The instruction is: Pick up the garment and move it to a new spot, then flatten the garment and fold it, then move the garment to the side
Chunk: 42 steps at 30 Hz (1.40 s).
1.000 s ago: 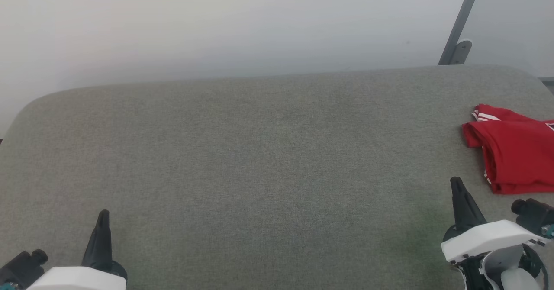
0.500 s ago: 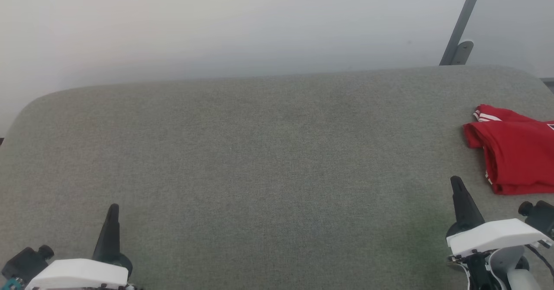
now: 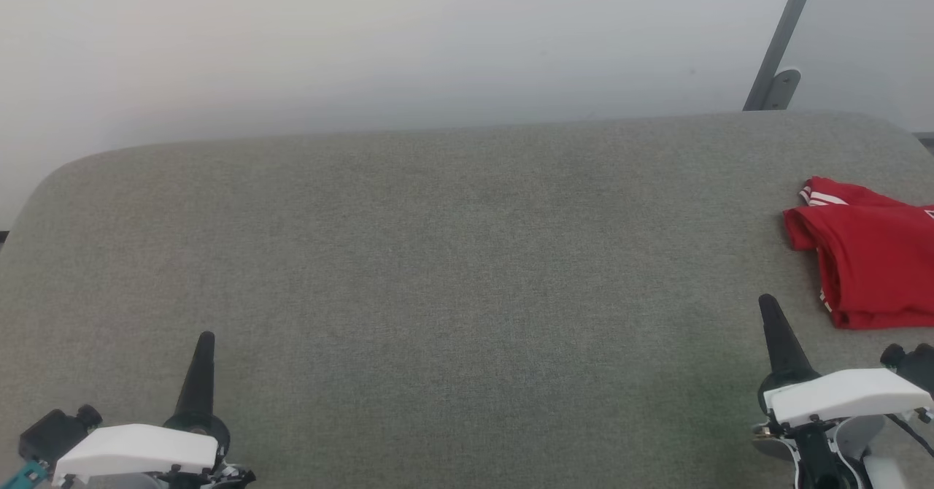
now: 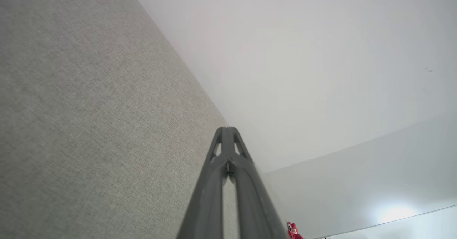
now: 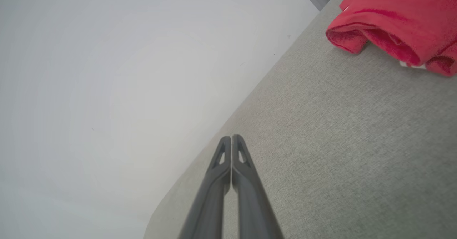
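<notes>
Looking down on a wide cloth-covered table top (image 3: 438, 255), grey-green, with a rough woven feel and soft round corners. Seeing the garment (image 3: 872, 270) lying at the far right side of that cloth, folded into a thick, soft red bundle with rolled edges and thin white stripes peeking out at its back corner. Finding the same garment (image 5: 400, 25) in the right wrist view as a plump red roll resting on the weave, and as a tiny red speck (image 4: 294, 230) low in the left wrist view. Noticing the left gripper (image 3: 204, 343) low on the left, over bare cloth, with two long dark fingers pressed tight together into one thin pointed spike, clenched on nothing (image 4: 227, 130). Noticing the right gripper (image 3: 767, 306) low on the right, near the garment but apart from it, pinched together the same way and gripping nothing (image 5: 232, 139). Spotting a smooth, hard white shell (image 3: 135, 449) behind the left fingers and another white shell (image 3: 846, 394) behind the right ones. Looking past the table at a plain pale wall (image 3: 365, 36) and a slanted grey metal bar (image 3: 784, 29).
</notes>
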Tool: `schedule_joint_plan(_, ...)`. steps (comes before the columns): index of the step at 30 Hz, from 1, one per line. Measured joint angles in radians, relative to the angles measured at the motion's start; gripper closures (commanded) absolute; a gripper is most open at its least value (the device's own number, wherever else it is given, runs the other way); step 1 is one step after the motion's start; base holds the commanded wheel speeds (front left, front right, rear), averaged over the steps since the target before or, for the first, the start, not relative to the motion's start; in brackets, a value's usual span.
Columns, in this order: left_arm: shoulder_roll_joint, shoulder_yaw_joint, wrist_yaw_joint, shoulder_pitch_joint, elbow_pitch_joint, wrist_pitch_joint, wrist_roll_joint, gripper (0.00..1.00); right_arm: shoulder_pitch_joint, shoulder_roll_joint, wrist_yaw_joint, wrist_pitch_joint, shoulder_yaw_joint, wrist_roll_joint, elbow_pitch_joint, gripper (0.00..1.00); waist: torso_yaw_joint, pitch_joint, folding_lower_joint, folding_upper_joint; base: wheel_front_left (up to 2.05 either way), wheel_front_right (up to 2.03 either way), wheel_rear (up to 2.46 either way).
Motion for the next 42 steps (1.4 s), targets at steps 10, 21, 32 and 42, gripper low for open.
schedule_joint_plan(10,-0.014,-0.002,0.0,-0.009,0.002,0.024,-0.071,1.0,0.0,0.005,0.0,0.026,-0.005,0.099,-0.007,1.0,0.002,0.0,0.0,0.0,0.0,0.0,0.0)
schedule_joint_plan(21,-0.03,-0.004,0.0,-0.024,0.005,0.052,-0.148,1.0,0.0,0.012,0.0,0.052,-0.009,0.21,-0.017,1.0,0.005,0.0,0.0,0.0,0.0,0.0,0.0)
schedule_joint_plan(32,-0.045,-0.007,0.0,-0.042,0.007,0.075,-0.23,1.0,0.0,0.017,0.0,0.078,-0.013,0.312,-0.028,1.0,0.007,0.0,0.0,0.0,0.0,0.0,0.0)
schedule_joint_plan(42,-0.056,-0.009,0.0,-0.052,0.011,0.096,-0.293,1.0,0.0,0.02,0.0,0.1,-0.016,0.396,-0.033,1.0,0.01,0.0,0.0,0.0,0.0,0.0,0.0)
